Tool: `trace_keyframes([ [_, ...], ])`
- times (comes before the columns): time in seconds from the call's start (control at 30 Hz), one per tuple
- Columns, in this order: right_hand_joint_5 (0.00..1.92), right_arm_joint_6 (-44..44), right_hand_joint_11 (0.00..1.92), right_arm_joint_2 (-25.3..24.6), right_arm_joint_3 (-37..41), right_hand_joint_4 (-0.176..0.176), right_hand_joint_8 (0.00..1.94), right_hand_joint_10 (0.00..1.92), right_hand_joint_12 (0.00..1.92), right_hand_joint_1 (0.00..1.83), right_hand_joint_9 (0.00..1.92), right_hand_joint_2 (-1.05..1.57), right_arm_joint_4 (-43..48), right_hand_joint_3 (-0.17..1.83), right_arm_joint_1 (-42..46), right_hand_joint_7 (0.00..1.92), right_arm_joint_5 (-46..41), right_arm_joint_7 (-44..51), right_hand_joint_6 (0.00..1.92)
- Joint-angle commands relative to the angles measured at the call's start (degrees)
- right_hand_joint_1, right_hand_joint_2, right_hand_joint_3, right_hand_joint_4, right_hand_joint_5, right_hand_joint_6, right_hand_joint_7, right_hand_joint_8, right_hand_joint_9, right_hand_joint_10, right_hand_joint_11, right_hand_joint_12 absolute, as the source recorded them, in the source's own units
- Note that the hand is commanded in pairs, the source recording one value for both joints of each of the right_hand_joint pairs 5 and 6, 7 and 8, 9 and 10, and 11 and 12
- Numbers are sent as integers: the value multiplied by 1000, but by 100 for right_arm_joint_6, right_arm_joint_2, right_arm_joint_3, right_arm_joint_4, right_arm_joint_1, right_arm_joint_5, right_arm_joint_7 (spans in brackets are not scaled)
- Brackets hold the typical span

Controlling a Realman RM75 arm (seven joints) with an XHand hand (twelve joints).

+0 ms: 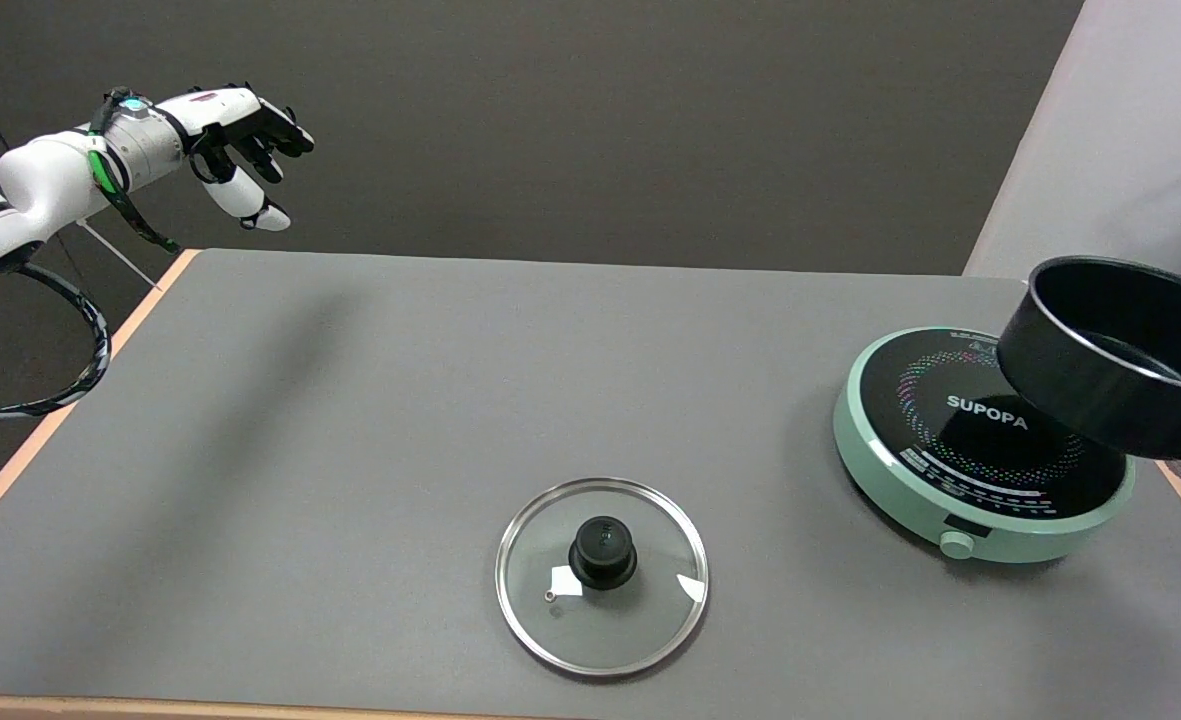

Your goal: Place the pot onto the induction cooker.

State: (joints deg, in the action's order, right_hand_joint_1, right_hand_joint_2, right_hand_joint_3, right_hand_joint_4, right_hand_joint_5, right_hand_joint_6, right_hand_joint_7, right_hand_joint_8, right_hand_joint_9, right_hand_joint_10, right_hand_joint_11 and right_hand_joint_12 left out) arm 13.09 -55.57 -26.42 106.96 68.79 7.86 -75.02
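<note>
**Nearly there: pot hanging tilted over the cooker**

Over at the far left, the idle left hand [240,140] is hanging in the air above the table's corner, fingers loosely spread, holding nothing. A black cable [80,350] is looping down beside the table [350,400] edge below it.

Moving along the near side, a glass lid [602,575] is lying flat on the grey surface, knob up, well apart from everything else.

Further right, the green induction cooker [950,500] is sitting near the table's right edge, its black top printed with a ring of coloured dots. The black pot [1090,385] is hanging above the cooker's far right part, tilted so its open mouth is facing up and toward the right, and it is not yet resting on the glass.

The pot is looking stiff and metallic, probably fairly heavy for its size, with smooth dark walls that could slip under a loose hold. Taking it by the rim or a handle seems the sensible grip, and setting it down level and gently matters, since the cooker's top is glass.

The right hand is lying outside the picture entirely, so whatever is carrying the pot cannot be seen. The pot's right side is being cut off by the frame edge, and any handle there is hidden too.
</note>
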Motion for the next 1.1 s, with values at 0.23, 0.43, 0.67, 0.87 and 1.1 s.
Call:
trace_keyframes([
  [0.23,1920,110,1920,472,-201,-39,1920,1920,1920,889,1920,1552,75,569,-331,1920,2013,-685,1920],
  [0.43,1920,-24,1920,398,-122,-41,1920,1920,1920,891,1920,1549,83,568,-386,1920,2898,-1809,1920],
  [0.67,1920,-442,1920,312,-87,-41,1920,1920,1920,890,1920,1563,83,550,-405,1920,3166,-2860,1920],
  [0.87,1920,-735,1920,226,-183,-38,1920,1920,1920,895,1920,1571,83,520,-434,1920,3166,-3155,1920],
  [1.1,1920,-1151,1920,140,-244,-38,1920,1920,1920,896,1920,1571,62,425,-458,1920,3166,-3227,1920],
])
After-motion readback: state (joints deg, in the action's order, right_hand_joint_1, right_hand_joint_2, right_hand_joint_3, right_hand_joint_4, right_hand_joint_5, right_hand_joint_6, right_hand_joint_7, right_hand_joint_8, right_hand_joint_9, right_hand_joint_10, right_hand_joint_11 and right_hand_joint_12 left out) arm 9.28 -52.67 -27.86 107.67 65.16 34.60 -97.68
